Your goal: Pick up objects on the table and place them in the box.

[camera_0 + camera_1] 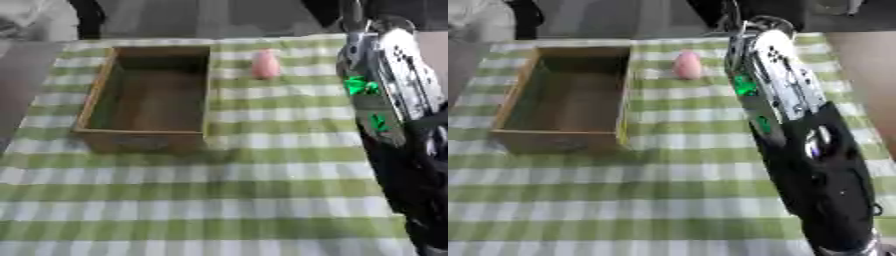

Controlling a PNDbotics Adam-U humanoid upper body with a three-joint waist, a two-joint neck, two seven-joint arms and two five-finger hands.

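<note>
A small pink rounded object (265, 64) lies on the green-and-white checked cloth near the table's far edge, just right of the wooden box (94, 100). The box is open at the top and nothing shows inside it. My right arm (798, 130) reaches from the lower right up toward the far edge, black low down and silver with green lights higher up. Its hand (750, 29) ends to the right of the pink object, apart from it, and is blurred. My left hand does not show.
The checked cloth (219, 200) covers the table from the box to the near edge. Dark shapes stand beyond the far edge. The cloth's right edge runs close under my right arm.
</note>
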